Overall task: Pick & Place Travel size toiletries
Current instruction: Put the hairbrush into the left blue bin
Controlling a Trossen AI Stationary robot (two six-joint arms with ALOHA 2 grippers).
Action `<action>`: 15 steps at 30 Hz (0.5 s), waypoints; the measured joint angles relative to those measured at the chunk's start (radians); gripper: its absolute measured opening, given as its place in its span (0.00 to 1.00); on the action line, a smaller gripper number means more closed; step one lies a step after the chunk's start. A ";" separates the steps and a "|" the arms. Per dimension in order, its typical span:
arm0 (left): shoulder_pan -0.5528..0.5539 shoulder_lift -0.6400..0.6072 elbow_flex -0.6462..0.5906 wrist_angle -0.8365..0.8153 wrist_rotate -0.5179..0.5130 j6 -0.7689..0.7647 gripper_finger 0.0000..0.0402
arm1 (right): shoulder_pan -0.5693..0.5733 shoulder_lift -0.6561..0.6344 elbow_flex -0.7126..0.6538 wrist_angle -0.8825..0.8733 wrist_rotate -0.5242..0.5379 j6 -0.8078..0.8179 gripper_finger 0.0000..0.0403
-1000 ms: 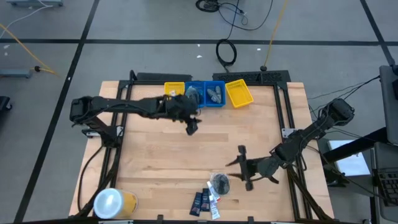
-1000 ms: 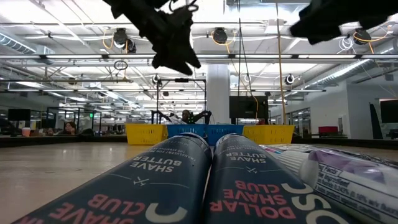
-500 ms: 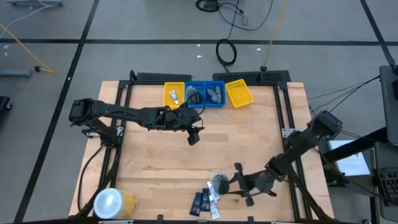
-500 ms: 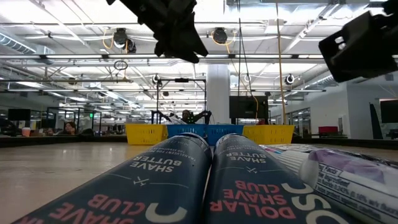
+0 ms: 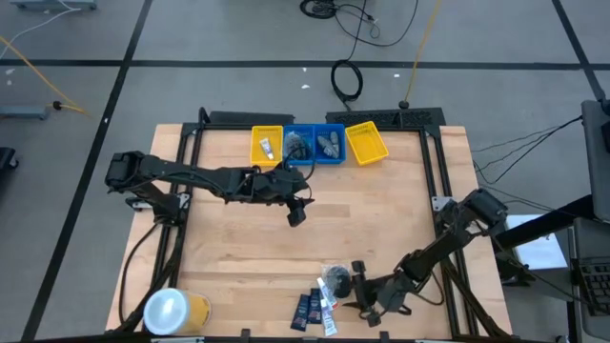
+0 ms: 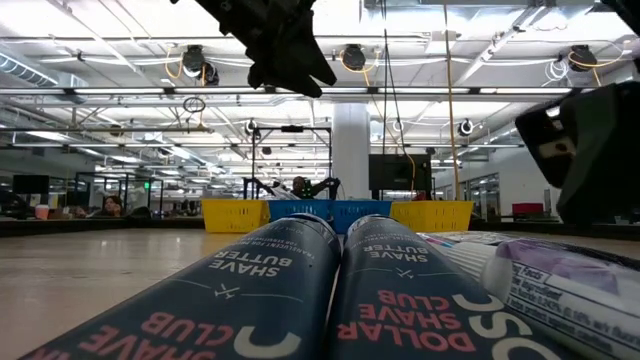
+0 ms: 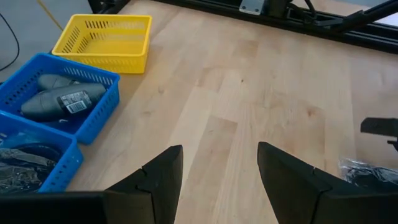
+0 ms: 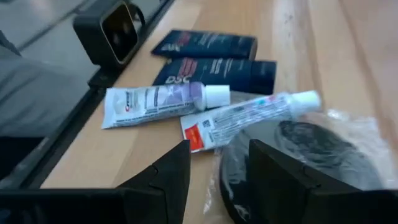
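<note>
The toiletries lie in a cluster by the table's near edge: two navy flat packets [image 8: 208, 45] [image 8: 217, 70], two white tubes [image 8: 158, 102] [image 8: 249, 113], and a clear pouch [image 8: 305, 149] with dark round contents. My right gripper [image 5: 360, 289] is low over the table just right of the cluster. It is open, with the pouch's near edge right in front of its fingers [image 8: 273, 177]. My left gripper [image 5: 297, 211] hangs open and empty over the middle of the table, shown also as my left gripper [image 7: 217, 177] in its wrist view.
Four trays line the far edge: yellow [image 5: 267, 145], blue [image 5: 298, 146], blue [image 5: 331, 145], yellow [image 5: 367, 143]. One blue tray holds grey bottles [image 7: 62, 99]. A large yellow container with a white top [image 5: 172, 310] stands at the near left corner. Bare wood lies between the trays and the cluster.
My right gripper has come down and moved toward the table's near edge, closing in on the pouch and tipping lower, still open. My left gripper has swung away from the blue trays a little toward the table's middle, still open. The toiletries have not moved.
</note>
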 joint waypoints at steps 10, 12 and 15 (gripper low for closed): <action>0.000 0.000 0.000 0.001 0.000 -0.001 0.52 | 0.002 0.070 0.068 -0.122 0.086 -0.004 0.38; 0.000 0.000 0.000 0.001 0.000 -0.001 0.52 | 0.002 0.070 0.069 -0.151 0.107 0.003 0.38; 0.000 0.000 0.000 0.000 0.000 -0.001 0.52 | 0.002 0.065 0.069 -0.189 0.151 0.004 0.38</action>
